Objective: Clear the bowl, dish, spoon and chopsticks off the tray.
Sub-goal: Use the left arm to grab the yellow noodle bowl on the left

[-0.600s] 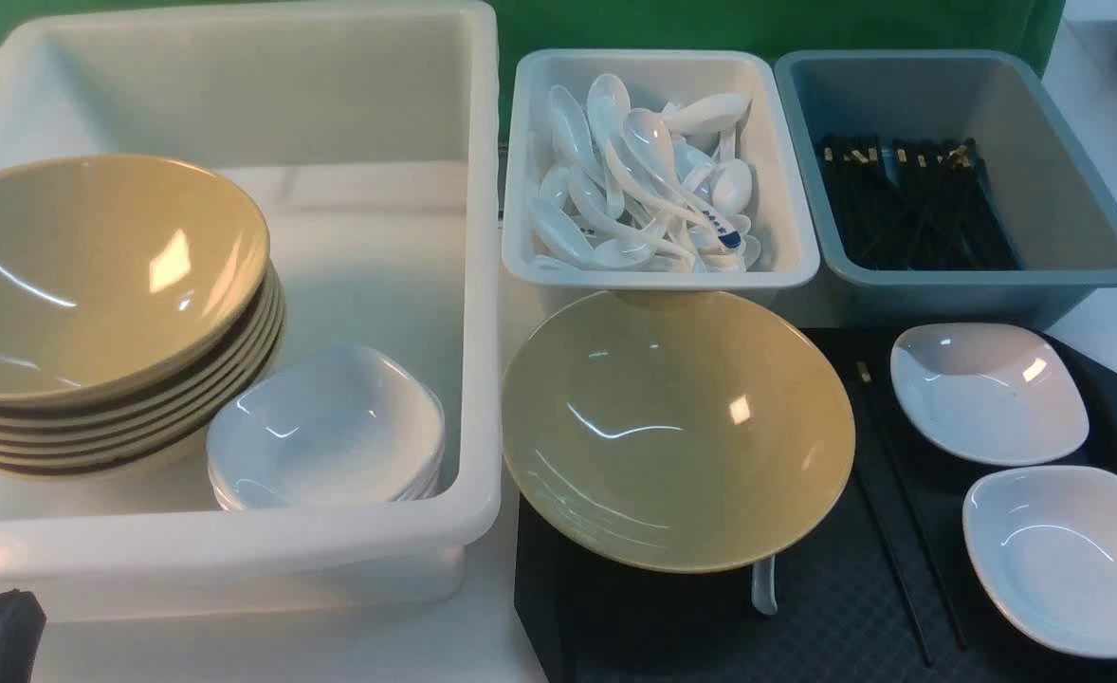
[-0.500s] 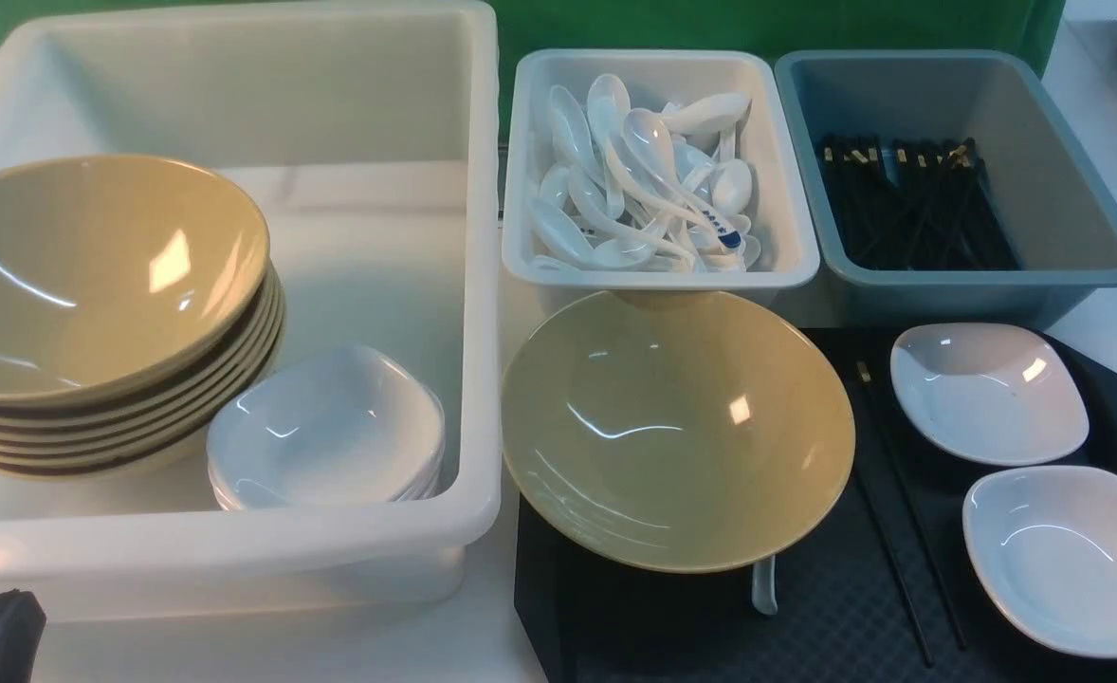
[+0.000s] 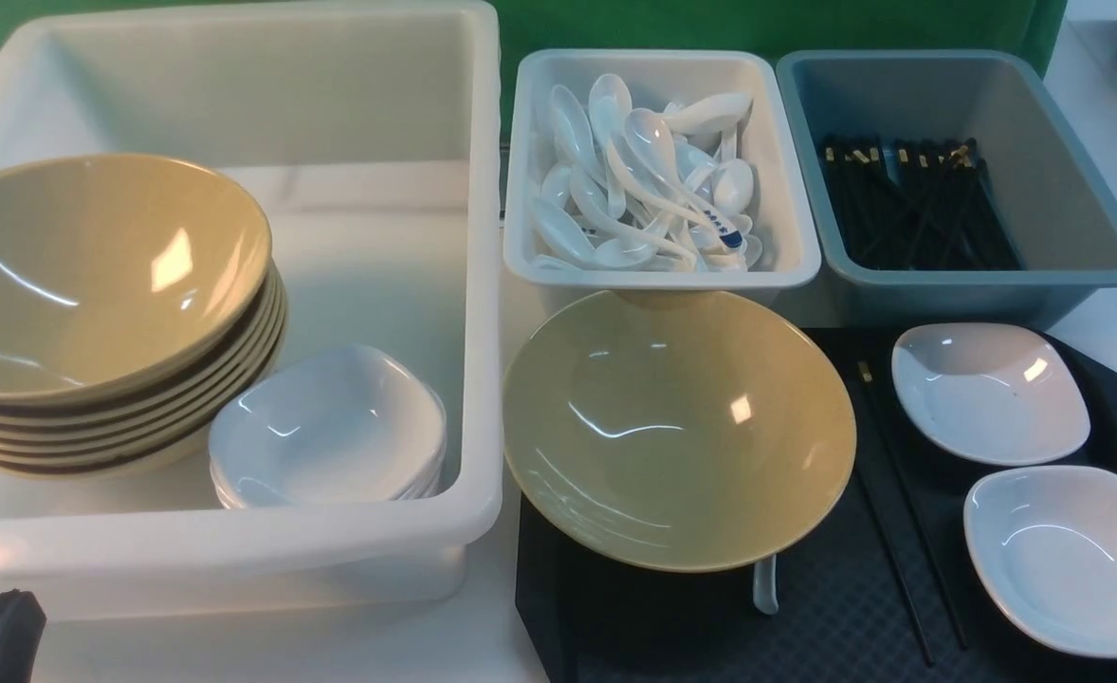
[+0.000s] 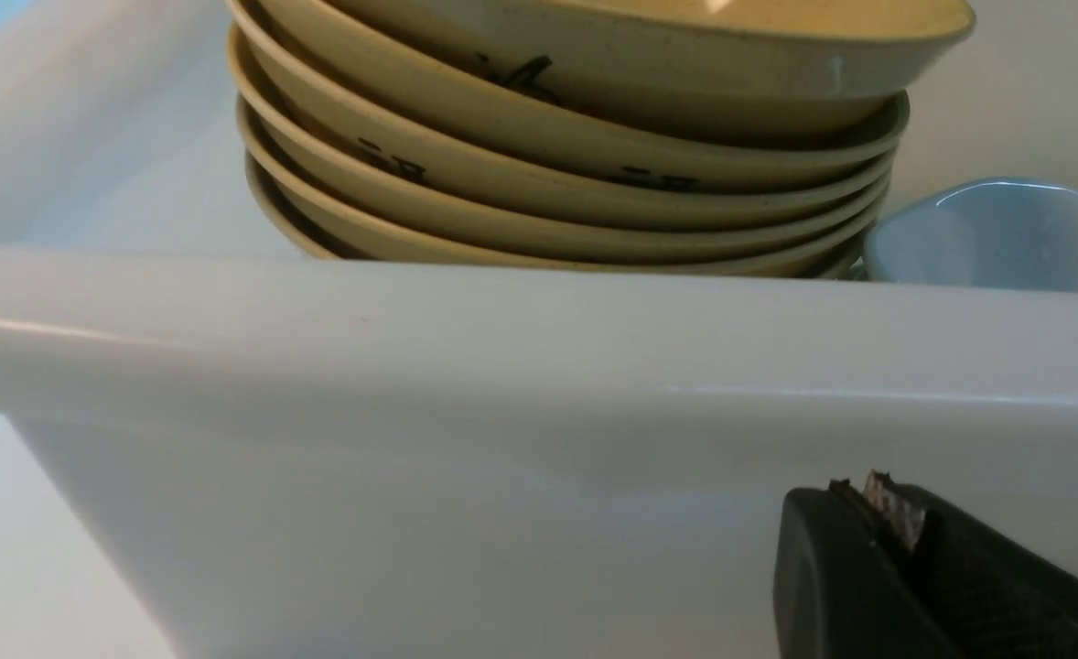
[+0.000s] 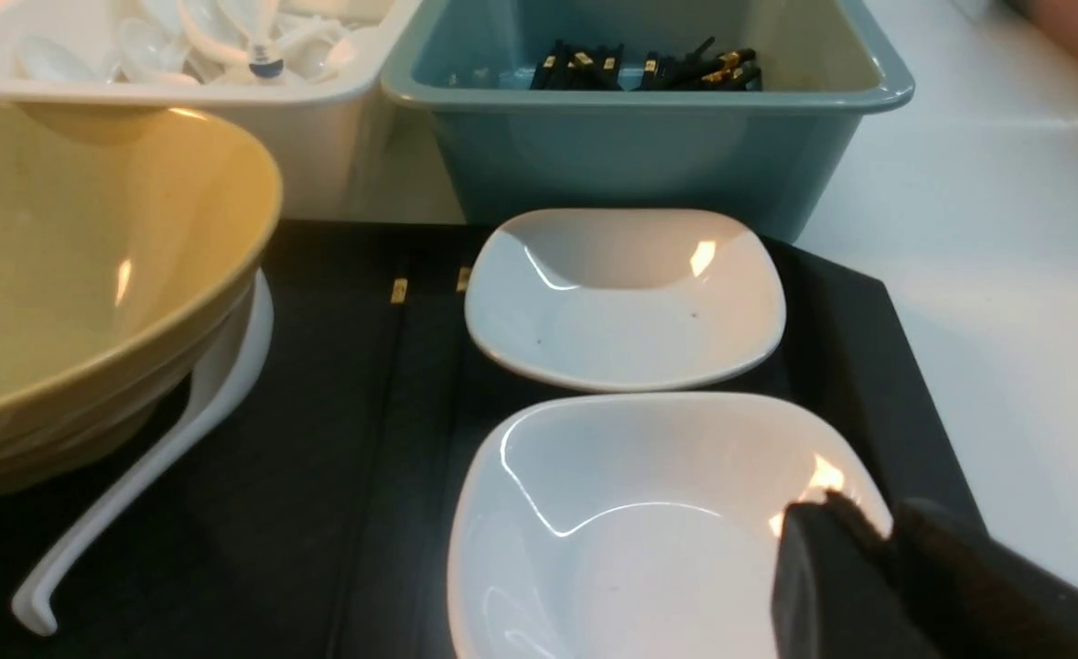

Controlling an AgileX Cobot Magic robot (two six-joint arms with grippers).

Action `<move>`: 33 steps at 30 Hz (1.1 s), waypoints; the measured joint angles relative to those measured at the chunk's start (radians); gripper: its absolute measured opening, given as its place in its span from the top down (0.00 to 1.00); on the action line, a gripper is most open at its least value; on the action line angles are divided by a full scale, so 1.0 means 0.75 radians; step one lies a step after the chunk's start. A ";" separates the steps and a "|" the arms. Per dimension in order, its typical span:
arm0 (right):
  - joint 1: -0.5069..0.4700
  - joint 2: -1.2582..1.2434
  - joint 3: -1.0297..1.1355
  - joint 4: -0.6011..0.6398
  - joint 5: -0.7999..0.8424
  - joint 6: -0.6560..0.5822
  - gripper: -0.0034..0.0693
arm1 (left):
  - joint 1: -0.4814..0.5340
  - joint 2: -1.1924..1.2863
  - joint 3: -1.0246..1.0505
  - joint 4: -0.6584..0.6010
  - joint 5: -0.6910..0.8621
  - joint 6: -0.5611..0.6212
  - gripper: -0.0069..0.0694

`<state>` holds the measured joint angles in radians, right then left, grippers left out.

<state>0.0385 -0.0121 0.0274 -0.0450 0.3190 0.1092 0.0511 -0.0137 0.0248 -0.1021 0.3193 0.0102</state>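
Observation:
The mustard-yellow bowl [image 3: 677, 427] sits on the left part of the black tray [image 3: 805, 626]. The white spoon [image 3: 764, 586] lies under it, only its handle showing; the right wrist view shows it too [image 5: 164, 448]. The black chopsticks [image 3: 900, 531] lie on the tray between the bowl and two white dishes [image 3: 990, 391] [image 3: 1071, 560]. My right gripper [image 5: 855, 522] is partly open and empty, just over the nearer dish's [image 5: 630, 531] rim; the front view does not show it. My left gripper [image 4: 878, 499] is shut and empty, low outside the big white tub's near wall [image 4: 411, 366].
The big white tub [image 3: 236, 541] at the left holds a stack of yellow bowls [image 3: 103, 285] and a stack of white dishes [image 3: 326, 432]. Behind the tray stand a white tub of spoons [image 3: 796, 256] and a blue-grey tub of chopsticks [image 3: 1071, 275].

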 joint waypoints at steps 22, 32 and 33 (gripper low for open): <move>0.000 0.000 0.000 -0.005 -0.004 -0.076 0.75 | 0.000 0.000 0.000 0.045 -0.003 0.016 0.92; 0.000 0.000 0.001 -0.005 -0.732 -0.064 0.74 | 0.000 0.000 0.001 -0.018 -0.561 0.037 0.92; 0.000 0.000 0.001 -0.007 -0.841 -0.038 0.74 | 0.000 0.000 0.001 -0.014 -0.646 0.047 0.92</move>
<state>0.0385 -0.0121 0.0282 -0.0500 -0.3119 0.0810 0.0511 -0.0137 0.0258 -0.1124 -0.1649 0.0456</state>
